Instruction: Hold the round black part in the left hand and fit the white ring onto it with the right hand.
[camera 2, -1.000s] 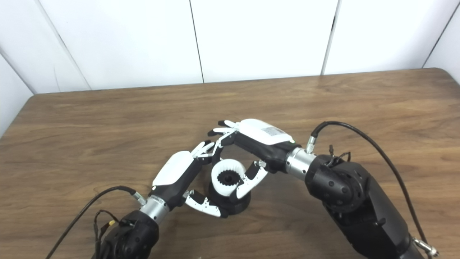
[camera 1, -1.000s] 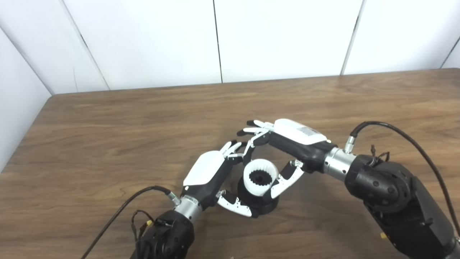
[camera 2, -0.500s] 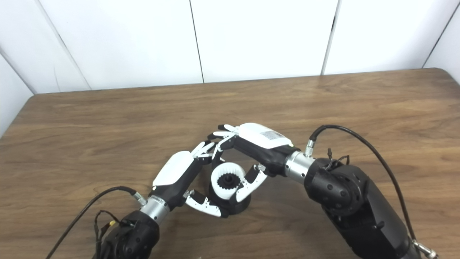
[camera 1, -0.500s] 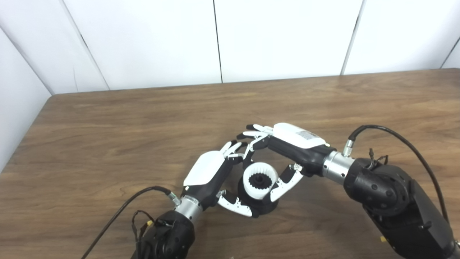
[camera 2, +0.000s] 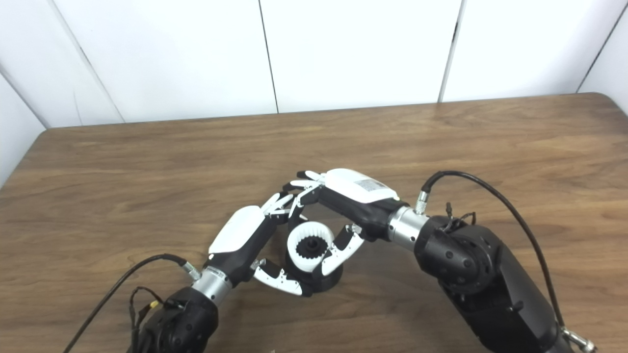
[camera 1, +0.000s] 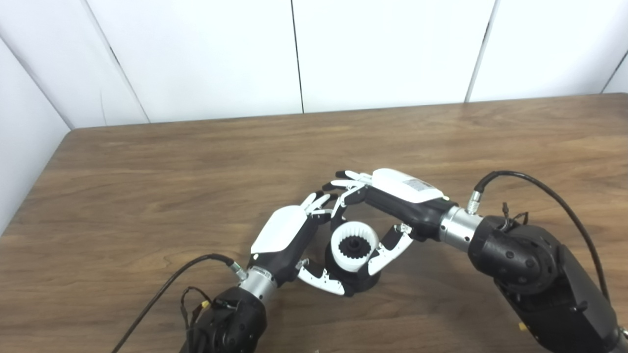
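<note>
The round black part stands on the wooden table, near the front centre. My left hand is shut on it, thumb low across its front and fingers around its far left side. The white toothed ring sits on top of the black part, with a black hub showing through its hole. My right hand reaches in from the right and is part open around the ring. Its thumb presses the ring's right side and one finger comes down behind it. The other fingers stretch out above my left fingers.
Black cables loop from both wrists, one arching over the right forearm and one trailing left of the left forearm. White wall panels rise behind the table's far edge.
My right hand has come down and slightly left with the white ring, which now sits lower on the black part. The left hand has kept its hold in place.
</note>
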Tool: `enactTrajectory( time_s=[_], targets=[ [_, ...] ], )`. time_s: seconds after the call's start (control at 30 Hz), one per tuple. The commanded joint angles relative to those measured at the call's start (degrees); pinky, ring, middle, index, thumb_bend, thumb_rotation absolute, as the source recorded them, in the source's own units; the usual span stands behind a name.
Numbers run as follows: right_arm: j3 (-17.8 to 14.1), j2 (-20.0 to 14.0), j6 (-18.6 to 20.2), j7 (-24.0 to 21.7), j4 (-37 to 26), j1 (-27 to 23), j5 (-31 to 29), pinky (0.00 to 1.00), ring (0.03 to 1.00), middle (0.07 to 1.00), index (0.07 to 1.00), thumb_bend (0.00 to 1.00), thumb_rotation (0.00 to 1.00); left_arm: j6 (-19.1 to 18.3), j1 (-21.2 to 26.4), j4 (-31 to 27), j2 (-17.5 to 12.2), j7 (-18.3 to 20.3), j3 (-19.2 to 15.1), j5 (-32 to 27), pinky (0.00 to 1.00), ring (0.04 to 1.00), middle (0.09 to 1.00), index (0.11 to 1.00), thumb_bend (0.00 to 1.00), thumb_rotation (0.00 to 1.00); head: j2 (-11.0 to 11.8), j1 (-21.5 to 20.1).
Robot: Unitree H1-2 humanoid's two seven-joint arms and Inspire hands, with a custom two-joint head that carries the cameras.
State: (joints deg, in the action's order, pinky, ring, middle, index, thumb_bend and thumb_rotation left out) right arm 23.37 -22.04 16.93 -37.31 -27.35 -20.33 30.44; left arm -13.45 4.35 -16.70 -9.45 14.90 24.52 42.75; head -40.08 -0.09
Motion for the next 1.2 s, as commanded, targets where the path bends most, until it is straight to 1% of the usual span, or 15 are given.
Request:
enactTrajectory(
  time_s=[0.0, 0.17, 0.37, 0.6, 1.03, 1.17],
  targets=[
    [-0.6, 0.3, -1.4, 1.0, 0.0, -1.1, -0.3, 1.0, 1.0, 0.918, 0.491, 0.52, 0.16, -2.0, -0.7, 0.5, -0.9, 2.3, 0.3, 1.5, 0.83, 1.0, 0.958, 0.595, 0.96, 0.22, 0.0, 0.0],
    [-0.9, 0.6, -1.3, 1.2, 0.4, -1.8, -0.1, 1.0, 1.0, 0.915, 0.49, 0.52, 0.16, -1.5, -0.7, 1.0, -1.1, 1.8, 0.4, 1.6, 0.83, 1.0, 0.957, 0.594, 0.96, 0.24, 0.1, -0.1],
    [-1.3, 0.8, -1.7, 1.6, 1.1, -2.4, 0.1, 1.0, 1.0, 0.909, 0.489, 0.52, 0.15, -1.8, -0.7, 1.1, -0.8, 1.7, 0.5, 2.2, 0.84, 1.0, 0.953, 0.595, 0.97, 0.24, 0.1, 0.0],
    [-1.4, 0.9, -1.4, 1.4, 1.5, -2.9, 0.0, 1.0, 1.0, 0.906, 0.489, 0.52, 0.15, -1.7, -0.7, 1.1, -0.8, 1.7, 0.3, 1.9, 0.86, 1.0, 0.956, 0.597, 0.97, 0.24, 0.1, 0.0],
    [-1.6, 0.8, -1.1, 1.6, 1.5, -2.5, 0.2, 1.0, 1.0, 0.907, 0.489, 0.52, 0.15, -1.7, -0.4, 0.8, -1.1, 2.1, 0.2, 1.9, 0.84, 1.0, 0.95, 0.598, 0.97, 0.24, 0.0, -0.1],
    [-1.5, 0.6, -1.3, 1.6, 1.5, -2.0, 0.1, 1.0, 1.0, 0.907, 0.489, 0.52, 0.15, -1.3, -0.5, 1.0, -1.1, 1.6, 0.2, 2.0, 0.83, 1.0, 0.949, 0.593, 0.97, 0.24, 0.0, -0.1]
  ],
)
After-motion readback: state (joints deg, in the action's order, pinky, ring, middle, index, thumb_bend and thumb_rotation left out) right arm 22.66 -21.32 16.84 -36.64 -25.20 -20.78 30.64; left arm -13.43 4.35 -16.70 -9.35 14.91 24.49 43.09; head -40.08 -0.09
